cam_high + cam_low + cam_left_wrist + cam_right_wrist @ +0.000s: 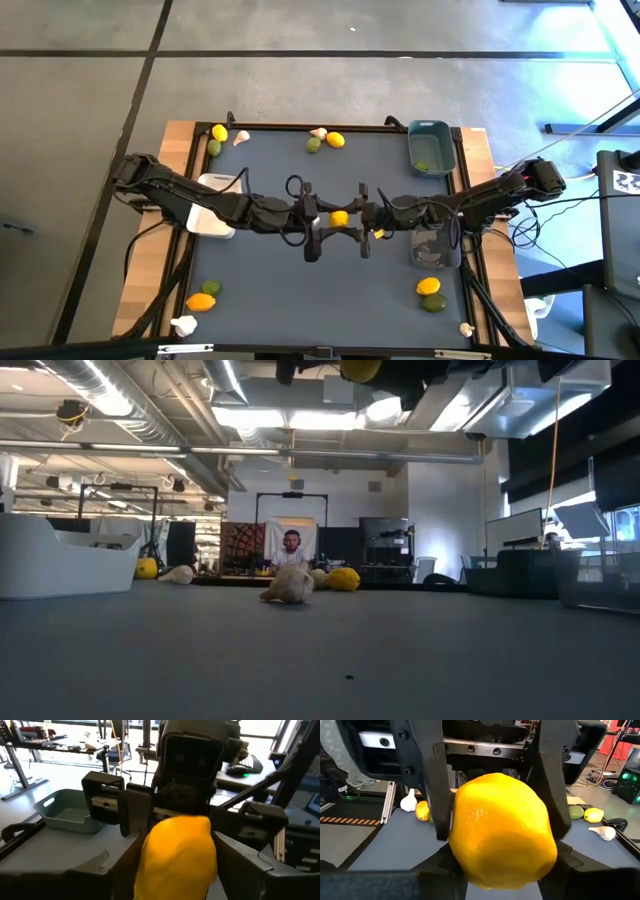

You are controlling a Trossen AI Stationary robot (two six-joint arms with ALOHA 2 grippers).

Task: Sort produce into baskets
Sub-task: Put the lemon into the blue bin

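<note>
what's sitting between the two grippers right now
A lemon, in mid-air between the left gripper and right gripper; the high view and both wrist views show it.

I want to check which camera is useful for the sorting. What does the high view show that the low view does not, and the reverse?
Only the high view shows both arms meeting at the table's middle, the left gripper and right gripper around one lemon, and the blue-grey basket with a lime inside. Only the low view shows a person in the room behind. Both share the white basket and a garlic bulb.
</note>
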